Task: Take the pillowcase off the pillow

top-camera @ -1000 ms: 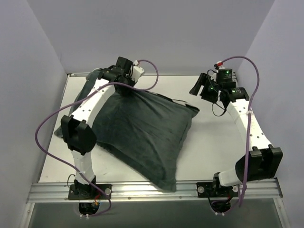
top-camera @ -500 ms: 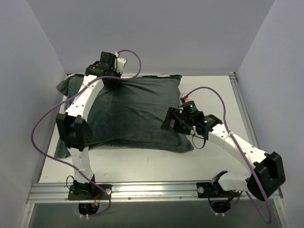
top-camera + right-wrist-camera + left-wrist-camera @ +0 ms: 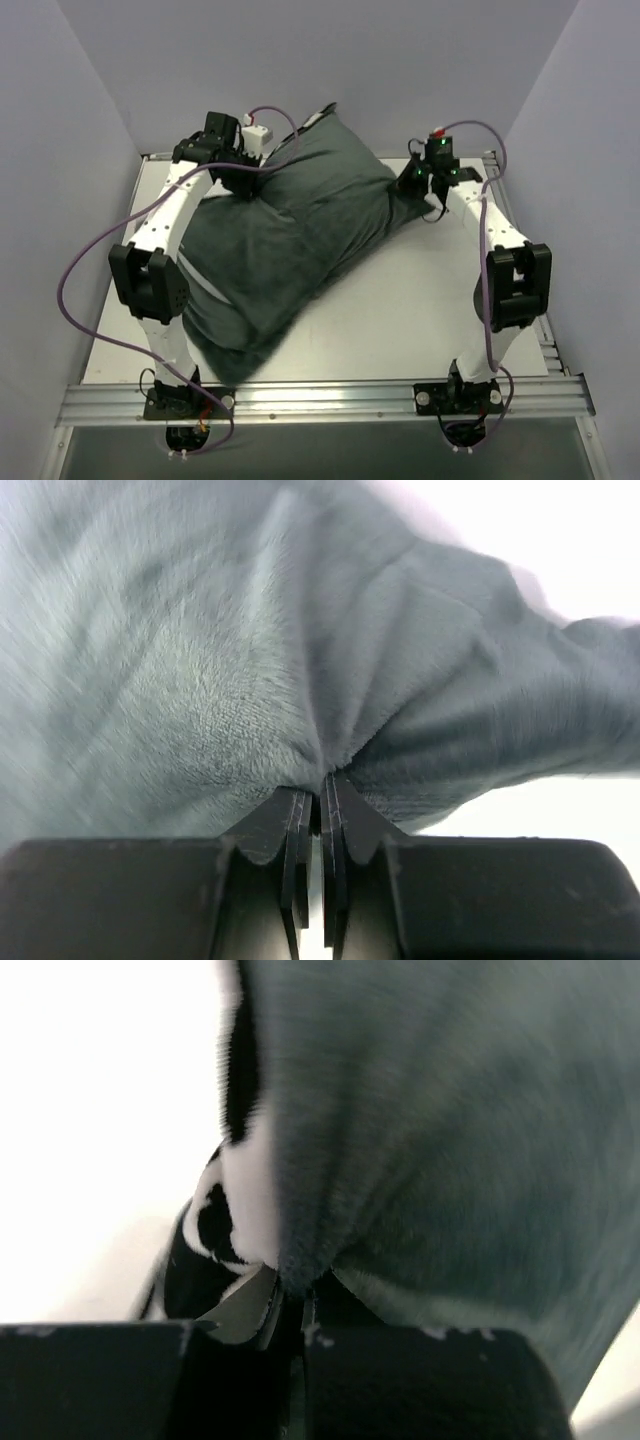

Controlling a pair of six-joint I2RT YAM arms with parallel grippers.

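The pillowcase lies slantwise across the counter, its plain grey-green face up. One end is raised towards the back wall and the other sags to the near left edge, behind the left arm's base. It bulges as a stuffed cover does, but the pillow itself is wholly hidden inside it – no white cushion can be picked out with any certainty. A pale sliver along the top edge and a light streak low on the left side are too small to name.

The left hand sits partway along the far left edge of the cover. From above its fingers are lost against the dark cloth. The left wrist view shows them pressed together on a fold of the fabric, with a little of the zebra striping turned out just beside the pinch (the rest of that face is out of sight).

The right hand is at the cover's far right side, touching it. Its wrist view shows both fingers closed tight on a gathered pucker of grey-green cloth, creases fanning out from the grip. Both wrist views are blurred towards their edges – nothing beyond the fabric and a bright, washed-out strip of counter can be made out.
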